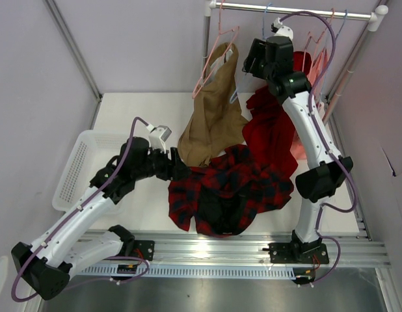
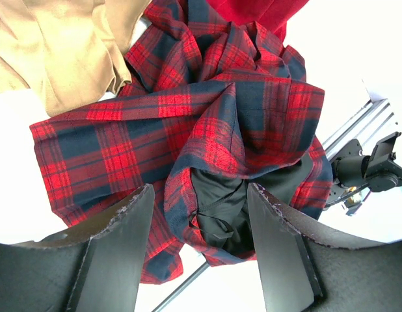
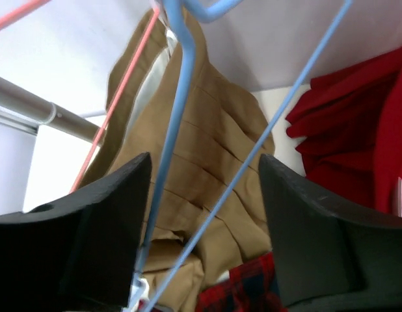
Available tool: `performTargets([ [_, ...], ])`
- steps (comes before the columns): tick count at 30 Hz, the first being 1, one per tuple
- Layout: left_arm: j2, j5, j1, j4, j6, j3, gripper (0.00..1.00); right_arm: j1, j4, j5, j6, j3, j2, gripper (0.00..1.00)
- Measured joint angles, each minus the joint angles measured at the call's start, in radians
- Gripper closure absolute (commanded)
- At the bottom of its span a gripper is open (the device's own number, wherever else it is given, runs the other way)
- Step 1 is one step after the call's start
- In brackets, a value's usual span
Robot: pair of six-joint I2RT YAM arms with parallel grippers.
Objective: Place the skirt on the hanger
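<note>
Two claws stood open. Left claw (image 2: 200,192) hung over the skirt (image 2: 188,123), fingers spread either side of a bunched fold showing dark lining. Skirt lay crumpled on the worktop (image 1: 149,110) at lower centre of the top view, touching a tan garment (image 1: 214,117) and a red garment (image 1: 269,130). Right claw (image 3: 204,162), upper centre by the rail (image 1: 298,8), had the hanger (image 3: 177,117) wires running between its spread fingers

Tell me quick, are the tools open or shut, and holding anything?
Left tool: open, over the skirt, holding nothing.
Right tool: open, hanger wires between its jaws, not gripped.
</note>
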Motion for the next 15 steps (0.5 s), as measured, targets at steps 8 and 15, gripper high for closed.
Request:
performTargets([
  [8,-0.001,0.001,0.000,0.000,-0.001,0.000,0.36,-0.003,0.011,0.029,-0.042,-0.108,-0.104,0.44],
  [15,-0.001,0.001,0.000,0.001,-0.001,0.000,0.36,-0.015,0.017,0.041,-0.077,-0.109,-0.122,0.51],
])
